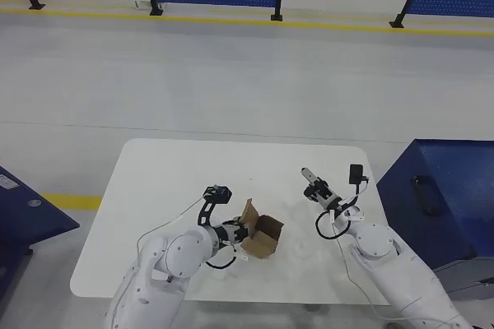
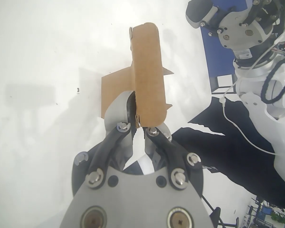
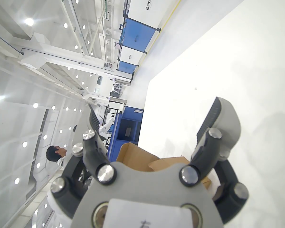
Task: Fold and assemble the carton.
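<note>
A small brown carton (image 1: 262, 234) lies on the white table (image 1: 173, 177), partly folded, with one flap standing up. My left gripper (image 1: 235, 234) is shut on a cardboard panel of the carton (image 2: 147, 77); the fingers (image 2: 120, 112) pinch the panel's near edge. My right gripper (image 1: 310, 177) hangs above the table to the right of the carton, fingers (image 3: 222, 117) spread open with nothing between them. In the right wrist view the carton (image 3: 142, 156) lies behind the gripper's base.
A blue bin (image 1: 453, 206) stands just off the table's right edge, and another blue bin (image 1: 8, 210) sits off the left side. The table's far half is bare white surface.
</note>
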